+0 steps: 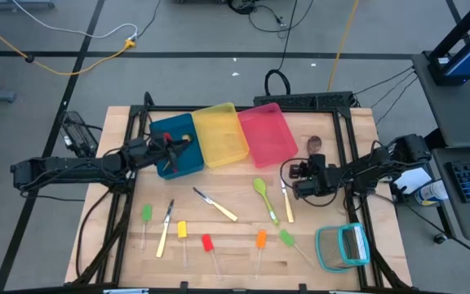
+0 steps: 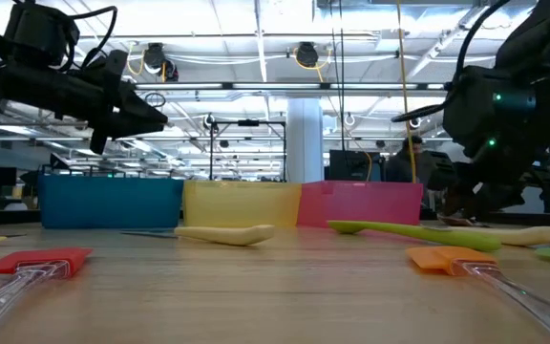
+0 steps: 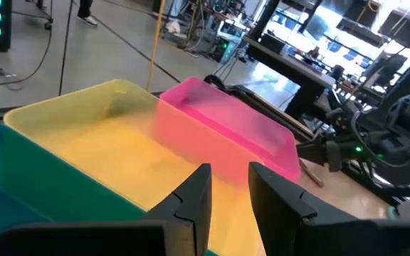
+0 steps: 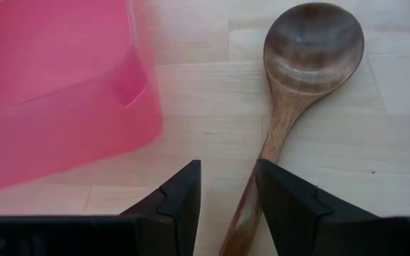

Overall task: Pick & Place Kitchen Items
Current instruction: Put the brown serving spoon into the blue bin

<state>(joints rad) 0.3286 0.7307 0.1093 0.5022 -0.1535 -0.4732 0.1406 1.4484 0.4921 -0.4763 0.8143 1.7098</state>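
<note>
The right end effector (image 4: 224,206) is seen low over the counter (image 1: 357,131), its fingers apart and empty, with the handle of the brown spoon (image 4: 301,78) running in between them. The spoon lies flat on the wood just beside the pink bin (image 4: 55,92), bowl pointing away from the wrist. The handle sits nearer one finger than the other, so a closing grip is judged likely to nudge the spoon sideways or pinch only its edge; a slip could be caused by the smooth, tapering wood. A lift taken this close to the bin wall could also see the bowl knocked against the pink rim.

The left end effector (image 1: 168,149) is held above the blue bin (image 1: 188,159), fingers slightly parted with nothing visible between them in the left wrist view; the yellow bin (image 3: 84,135) and pink bin lie ahead of it.

The remaining items are left spread on the counter: a green spoon (image 1: 262,193), three yellow-handled knives (image 1: 216,205), and clear-handled sticks with green, yellow, red and orange heads (image 1: 206,243). With both arms converging on the row of bins, a brush between them is a risk to be watched.
</note>
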